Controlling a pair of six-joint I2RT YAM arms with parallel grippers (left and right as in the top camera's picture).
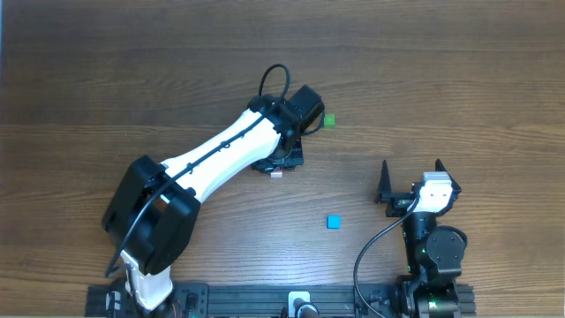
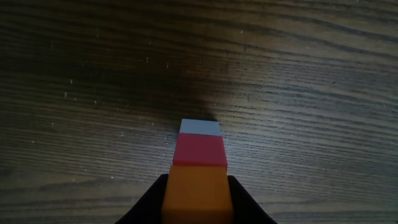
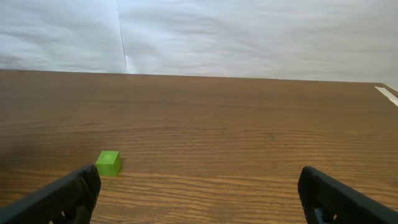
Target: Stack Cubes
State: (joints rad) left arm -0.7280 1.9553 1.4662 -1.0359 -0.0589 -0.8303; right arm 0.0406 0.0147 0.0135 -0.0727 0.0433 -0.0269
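Note:
In the left wrist view a stack of three cubes stands on the wood: a white cube (image 2: 200, 127) at the bottom, a red cube (image 2: 199, 150) on it, and an orange cube (image 2: 198, 199) on top. My left gripper (image 2: 197, 179) is shut on the orange cube, one dark finger on each side. From above, the left gripper (image 1: 281, 161) is at the table's middle, with a bit of the white cube (image 1: 276, 174) peeking out below it. My right gripper (image 1: 410, 181) stands open near its base, holding nothing.
A green cube (image 1: 329, 120) lies just right of the left arm's wrist and also shows far ahead of the right gripper as the green cube (image 3: 108, 163). A blue cube (image 1: 334, 222) lies alone between the two arms, nearer the front edge.

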